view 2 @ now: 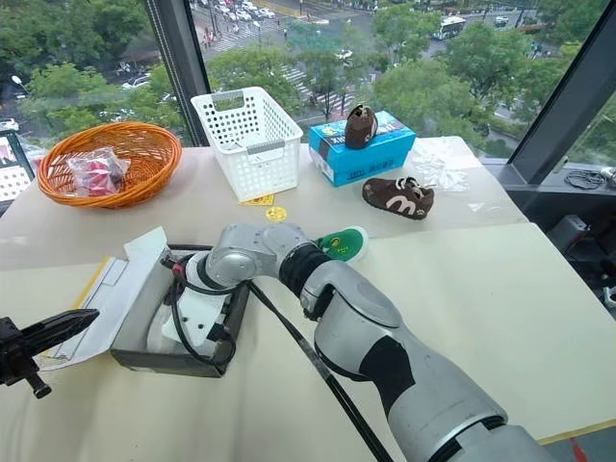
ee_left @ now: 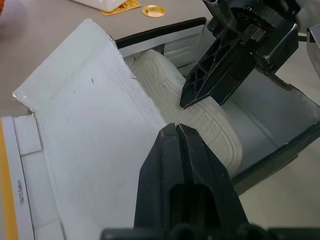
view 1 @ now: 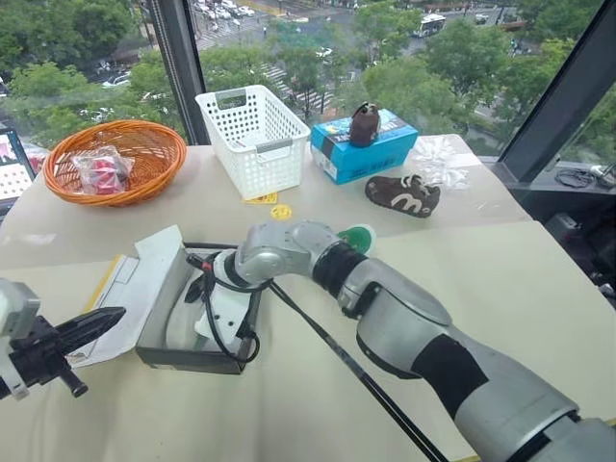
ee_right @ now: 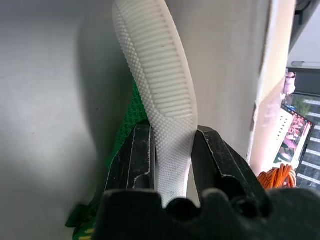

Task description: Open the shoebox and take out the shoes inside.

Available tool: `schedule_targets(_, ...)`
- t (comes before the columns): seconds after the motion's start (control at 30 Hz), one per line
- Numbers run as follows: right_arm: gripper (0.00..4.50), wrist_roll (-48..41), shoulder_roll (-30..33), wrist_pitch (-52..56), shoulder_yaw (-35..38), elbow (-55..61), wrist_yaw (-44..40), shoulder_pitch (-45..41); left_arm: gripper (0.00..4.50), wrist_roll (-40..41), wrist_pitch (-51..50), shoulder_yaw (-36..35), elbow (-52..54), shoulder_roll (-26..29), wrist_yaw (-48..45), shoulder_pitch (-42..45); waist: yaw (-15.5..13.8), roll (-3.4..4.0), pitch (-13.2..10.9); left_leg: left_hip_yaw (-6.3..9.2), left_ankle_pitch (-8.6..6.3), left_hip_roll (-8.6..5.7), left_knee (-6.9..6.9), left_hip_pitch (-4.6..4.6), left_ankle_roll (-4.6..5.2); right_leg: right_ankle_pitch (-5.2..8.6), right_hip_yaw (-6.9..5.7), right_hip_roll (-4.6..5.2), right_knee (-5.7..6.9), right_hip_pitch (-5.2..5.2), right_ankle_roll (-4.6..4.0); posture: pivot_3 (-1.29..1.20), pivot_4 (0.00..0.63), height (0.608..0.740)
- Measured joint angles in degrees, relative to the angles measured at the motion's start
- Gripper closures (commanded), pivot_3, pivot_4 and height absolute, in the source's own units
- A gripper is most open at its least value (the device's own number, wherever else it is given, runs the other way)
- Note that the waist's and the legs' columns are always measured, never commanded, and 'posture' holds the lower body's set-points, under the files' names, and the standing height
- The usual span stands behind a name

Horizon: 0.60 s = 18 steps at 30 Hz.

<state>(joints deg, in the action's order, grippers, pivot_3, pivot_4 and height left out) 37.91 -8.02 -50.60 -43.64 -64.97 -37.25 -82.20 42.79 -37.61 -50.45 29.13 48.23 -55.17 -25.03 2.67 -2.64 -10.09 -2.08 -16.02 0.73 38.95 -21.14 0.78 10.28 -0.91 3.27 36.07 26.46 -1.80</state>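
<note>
At the near left edge of the worktop (view 1: 539,289) the left hand (view 1: 108,319) is seen with its two black fingers pressed fully together and nothing between them, hovering beside the folded-back lid of the shoebox (view 1: 159,289). The shoebox is set open near the front left part of the worktop, its white inner lid laid out towards the left edge and its dark base towards the middle. Inside the base one of the shoes (ee_left: 200,117) is lying, green with a white ribbed sole turned sideways. The right hand (ee_right: 172,150) is reached down into the box, and its fingers are closed narrowly on the edge of that shoe's sole, one finger on each side; the shoe's green upper is seen in the right wrist view. A second shoe (view 2: 342,244), green with a white sole, is lying on the worktop just behind the right forearm, outside the box.

Along the far edge, an orange wicker basket (view 1: 144,144) holding a wrapped red item is placed at the left corner, then a white plastic basket (view 1: 252,140), then a blue box (view 1: 366,146) with a brown shoe on top, and another brown shoe (view 1: 402,195) beside it
</note>
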Motion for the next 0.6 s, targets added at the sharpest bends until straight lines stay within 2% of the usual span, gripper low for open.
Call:
schedule_targets(0.17,3.37,-14.74,1.39,5.14,10.99,4.92,-8.28,3.2,4.5,-0.38,0.01,1.62,-0.27,0.63,0.19,1.23,-0.07,-0.01,0.0,0.06,0.0,0.02,0.0,-0.01,-0.01,0.0,-0.02,0.01,0.0,-0.03,0.0,0.0,0.15,0.736)
schedule_targets(0.37,3.37,-23.72,5.32,13.17,15.66,13.42,-17.23,7.44,4.5,-0.66,0.05,1.94,-0.48,1.16,0.41,2.18,-0.17,-0.01,0.0,0.08,0.0,0.01,0.01,0.01,0.0,-0.01,-0.04,0.05,-0.02,-0.09,0.01,0.0,0.15,0.736)
schedule_targets(0.6,3.37,-29.98,7.07,22.8,19.31,22.68,-21.46,11.72,4.5,-1.18,-0.08,4.07,-1.43,2.62,0.36,3.88,0.06,-0.02,0.01,0.08,0.0,0.02,0.01,0.03,-0.01,-0.02,-0.02,0.02,0.02,-0.08,0.0,0.0,0.15,0.736)
